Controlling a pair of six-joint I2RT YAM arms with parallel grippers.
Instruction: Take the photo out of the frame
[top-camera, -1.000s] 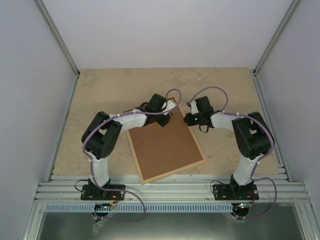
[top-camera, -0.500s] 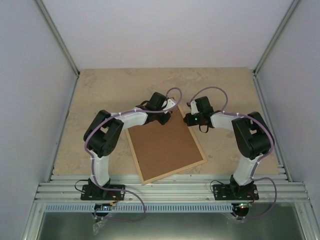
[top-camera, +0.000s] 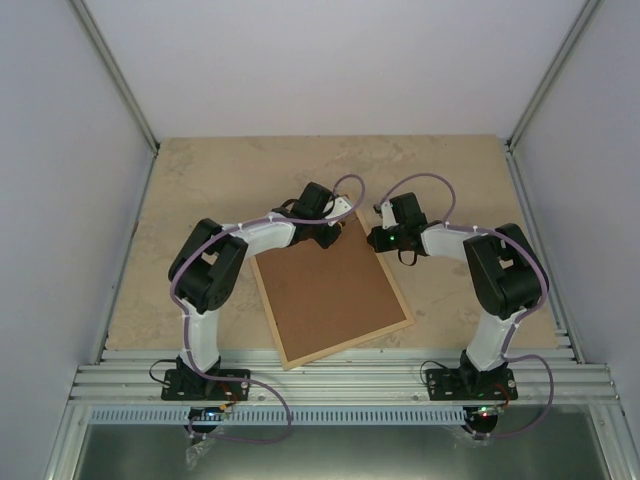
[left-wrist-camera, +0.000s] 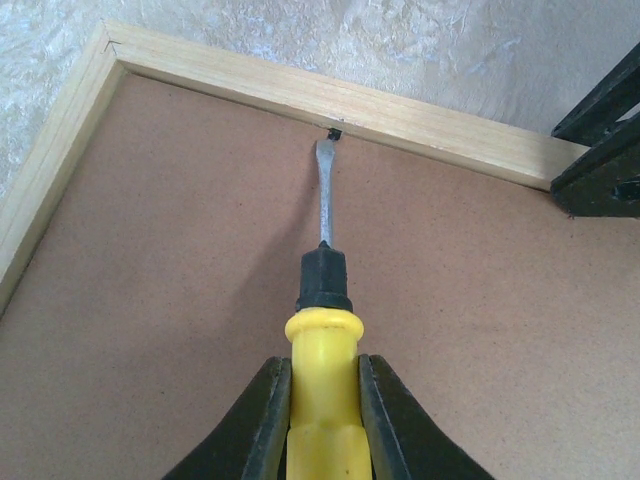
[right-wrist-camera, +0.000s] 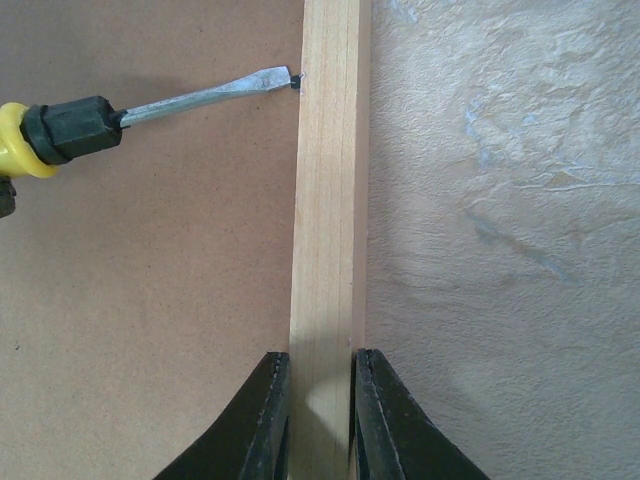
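The frame (top-camera: 350, 344) lies face down on the table, pale wood moulding around the brown backing board (top-camera: 325, 290). The photo is hidden. My left gripper (left-wrist-camera: 322, 420) is shut on a yellow-handled screwdriver (left-wrist-camera: 322, 350). The screwdriver's blade tip rests at a small black tab (left-wrist-camera: 331, 132) on the inner side of the right moulding (left-wrist-camera: 430, 122). My right gripper (right-wrist-camera: 320, 410) is shut on the frame's moulding (right-wrist-camera: 328, 200), one finger on the backing board side and one on the table side. The screwdriver (right-wrist-camera: 190, 100) also shows in the right wrist view.
The beige table (top-camera: 200, 190) is walled by white panels on the left, right and back. A metal rail (top-camera: 340, 380) runs along the near edge. My right fingers (left-wrist-camera: 600, 150) show at the right of the left wrist view, close to the screwdriver.
My left arm has shifted slightly with the screwdriver at the frame's right edge. The frame and the right arm have not visibly moved.
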